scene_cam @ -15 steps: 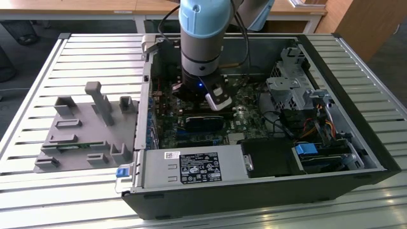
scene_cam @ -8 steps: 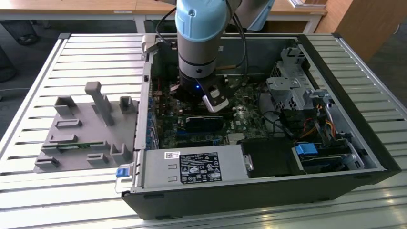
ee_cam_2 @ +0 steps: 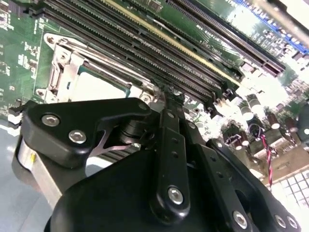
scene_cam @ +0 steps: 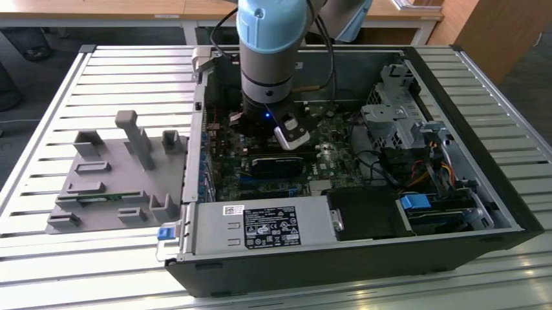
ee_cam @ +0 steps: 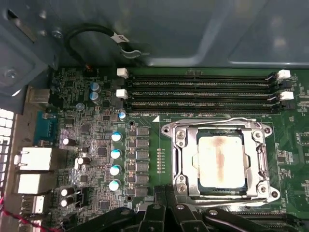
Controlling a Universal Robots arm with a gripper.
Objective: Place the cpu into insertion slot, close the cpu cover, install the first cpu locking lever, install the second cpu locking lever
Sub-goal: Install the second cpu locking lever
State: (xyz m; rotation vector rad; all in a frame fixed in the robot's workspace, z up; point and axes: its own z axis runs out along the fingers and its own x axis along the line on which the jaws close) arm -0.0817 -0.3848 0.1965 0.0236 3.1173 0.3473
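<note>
The arm point(scene_cam: 271, 58) reaches down into an open computer case point(scene_cam: 362, 258) that lies on its side on a slatted metal surface point(scene_cam: 52, 90). In the exterior view the tool point(scene_cam: 291, 139) sits low over the green circuit board point(scene_cam: 229, 171), near the middle of the case. A grey plastic fixture tray point(scene_cam: 112, 181) rests on the surface at the exterior view's left of the case, well apart from the tool.

In the first wrist view the cpu point(ee_cam: 221, 161) lies seated in the insertion slot point(ee_cam: 181, 159), its silver-grey top showing a faint brownish streak. The cpu cover point(ee_cam: 260, 152) is down flat over it, framing the chip through its square opening. A thin wire locking lever point(ee_cam: 217, 122) runs along the side of the cover nearest the memory slots point(ee_cam: 203, 89), lying low against the frame; a second lever point(ee_cam: 219, 197) lies along the opposite side, just beside the black linkage of the tool point(ee_cam: 166, 205). Whether either lever is latched under its hook cannot be told.

In the second wrist view the tool point(ee_cam_2: 166, 99) stands with its black fingers drawn close together, tips just beside the corner of the cpu cover point(ee_cam_2: 72, 63) and next to the long memory slots point(ee_cam_2: 145, 43). Nothing can be seen held between them; they are fully closed, but whether they are touching the lever cannot be told.
</note>
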